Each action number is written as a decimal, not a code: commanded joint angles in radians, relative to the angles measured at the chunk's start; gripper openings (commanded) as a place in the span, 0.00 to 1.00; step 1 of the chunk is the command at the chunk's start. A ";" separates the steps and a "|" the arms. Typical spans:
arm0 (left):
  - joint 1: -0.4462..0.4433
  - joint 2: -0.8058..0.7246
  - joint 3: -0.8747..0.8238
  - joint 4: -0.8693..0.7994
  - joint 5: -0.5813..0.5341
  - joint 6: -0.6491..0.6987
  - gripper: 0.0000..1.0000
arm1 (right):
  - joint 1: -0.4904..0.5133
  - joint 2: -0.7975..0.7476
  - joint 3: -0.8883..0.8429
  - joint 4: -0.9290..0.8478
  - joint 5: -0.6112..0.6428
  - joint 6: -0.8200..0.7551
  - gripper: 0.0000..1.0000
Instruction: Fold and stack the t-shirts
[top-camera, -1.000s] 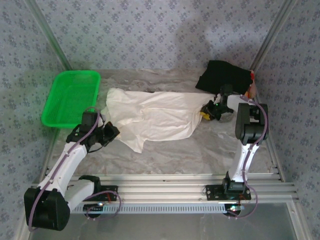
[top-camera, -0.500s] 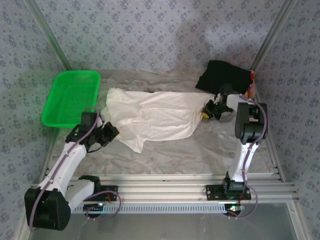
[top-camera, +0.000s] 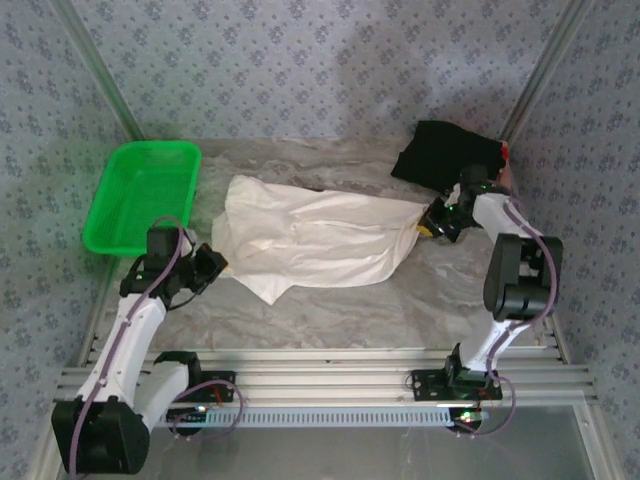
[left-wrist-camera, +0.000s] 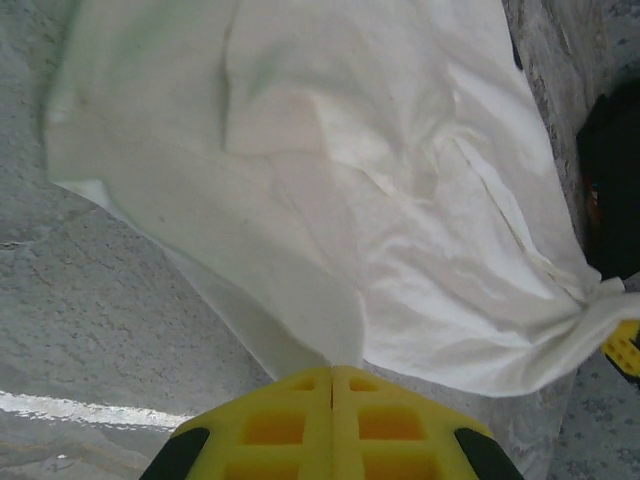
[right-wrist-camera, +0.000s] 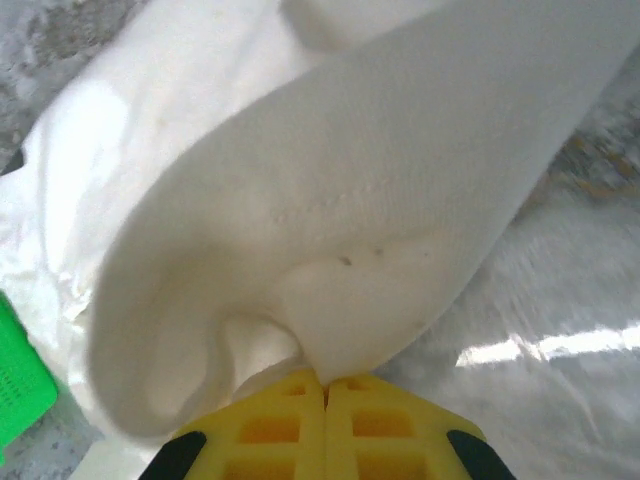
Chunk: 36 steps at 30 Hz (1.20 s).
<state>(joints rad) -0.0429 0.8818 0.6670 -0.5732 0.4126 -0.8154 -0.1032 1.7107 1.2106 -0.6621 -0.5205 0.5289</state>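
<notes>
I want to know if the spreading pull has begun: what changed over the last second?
The right hand moved up and slightly right, lifting the right edge of the off-white shirt. The left hand shifted slightly left, so the shirt lies more stretched between them. Both hands are shut on the cloth. The black shirt and green basket stayed put.

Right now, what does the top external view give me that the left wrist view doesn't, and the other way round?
Top external: the green plastic basket at far left, and the large off-white cloth t-shirt held between left gripper and right gripper. Left wrist: close up, the left gripper's yellow fingers shut on a corner of cloth. Shared: that shirt and the plain black cloth t-shirt beyond its right end.
</notes>
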 joint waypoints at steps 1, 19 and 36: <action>0.019 -0.036 0.031 -0.045 0.034 0.026 0.00 | -0.016 -0.090 -0.079 -0.146 -0.019 -0.054 0.00; 0.006 -0.061 -0.068 0.029 0.094 -0.016 0.00 | -0.054 -0.212 -0.456 -0.039 -0.017 -0.053 0.21; -0.005 -0.045 -0.076 0.036 0.095 -0.006 0.00 | -0.057 -0.333 -0.563 0.083 0.049 0.012 0.23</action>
<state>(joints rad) -0.0414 0.8330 0.5934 -0.5484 0.4866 -0.8307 -0.1532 1.3796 0.6613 -0.6231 -0.4847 0.5137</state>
